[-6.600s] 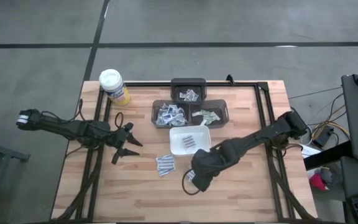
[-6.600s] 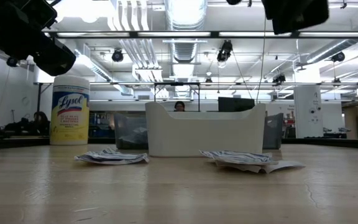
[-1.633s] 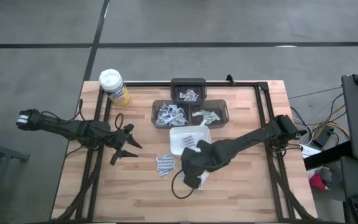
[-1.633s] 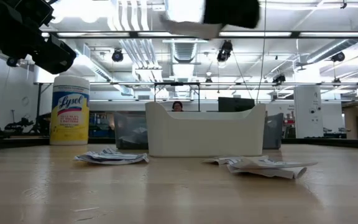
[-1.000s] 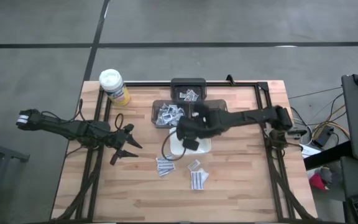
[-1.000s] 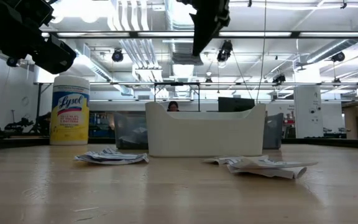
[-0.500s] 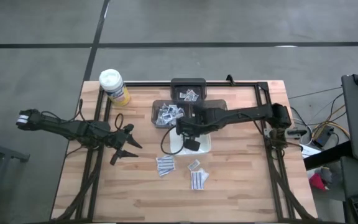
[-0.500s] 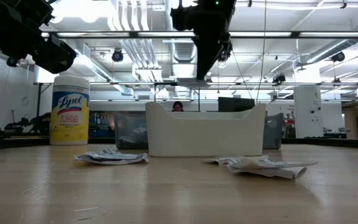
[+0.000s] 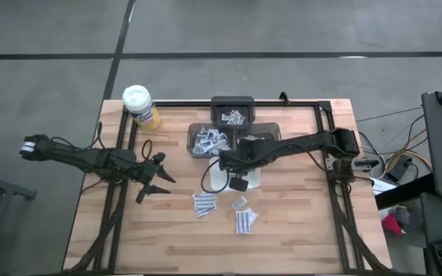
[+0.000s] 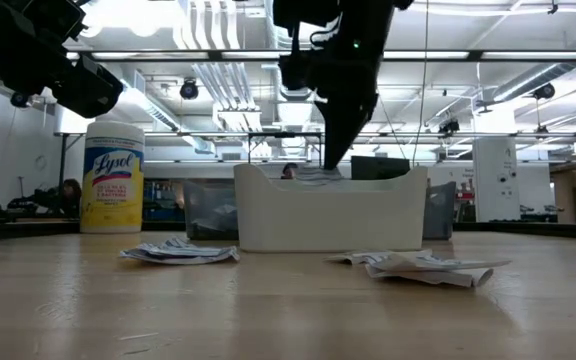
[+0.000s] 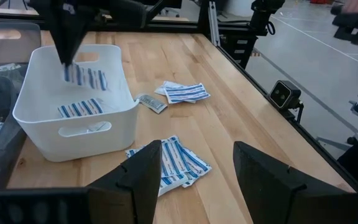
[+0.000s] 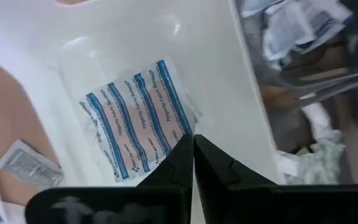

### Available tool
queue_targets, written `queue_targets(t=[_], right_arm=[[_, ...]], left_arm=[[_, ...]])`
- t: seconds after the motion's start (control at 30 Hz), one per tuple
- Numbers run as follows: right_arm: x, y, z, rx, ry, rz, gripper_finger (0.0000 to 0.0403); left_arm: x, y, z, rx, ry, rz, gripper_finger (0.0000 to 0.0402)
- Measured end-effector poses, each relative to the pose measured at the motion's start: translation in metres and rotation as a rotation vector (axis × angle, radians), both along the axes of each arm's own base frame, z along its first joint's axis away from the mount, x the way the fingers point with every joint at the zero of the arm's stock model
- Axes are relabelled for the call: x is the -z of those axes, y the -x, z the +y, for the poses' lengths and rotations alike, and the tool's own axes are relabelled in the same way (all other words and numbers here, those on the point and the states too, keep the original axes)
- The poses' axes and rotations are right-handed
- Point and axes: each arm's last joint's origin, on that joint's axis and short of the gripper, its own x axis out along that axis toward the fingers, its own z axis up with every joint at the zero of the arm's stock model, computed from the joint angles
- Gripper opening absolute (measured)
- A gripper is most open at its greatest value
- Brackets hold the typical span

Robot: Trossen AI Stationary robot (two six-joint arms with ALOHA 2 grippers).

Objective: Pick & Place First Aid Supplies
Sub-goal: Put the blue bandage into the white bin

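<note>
Resting my left gripper (image 9: 153, 184) half open and empty over the table's left side, I leave loose packets (image 9: 204, 203) on the wood before the white tray (image 11: 114, 115). My right gripper (image 12: 193, 144) hangs over that tray, fingers pinched tight on a blue-striped packet (image 12: 138, 116) just above the tray's inside.

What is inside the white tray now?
In the white tray lies one blue-striped packet; the right gripper holds another above it. The near wall hides part of the floor.
</note>
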Motion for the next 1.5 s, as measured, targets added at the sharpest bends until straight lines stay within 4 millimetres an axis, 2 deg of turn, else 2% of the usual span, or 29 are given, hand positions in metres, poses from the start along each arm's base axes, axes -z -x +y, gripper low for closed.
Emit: queue_targets(t=[0.37, 0.77, 1.5], right_arm=[[0.03, 0.005, -0.003, 0.005, -0.04, -0.003, 0.0008], [0.045, 0.009, -0.013, 0.027, -0.037, 0.003, 0.0008], [0.054, 0.012, -0.015, 0.018, -0.077, -0.003, 0.0009]], left_arm=[[0.0, 0.0, 0.0, 0.0, 0.0, 0.0, 0.0197], [0.0, 0.0, 0.0, -0.001, 0.0, 0.0, 0.0197], [0.0, 0.0, 0.0, -0.001, 0.0, 0.0, 0.0197]])
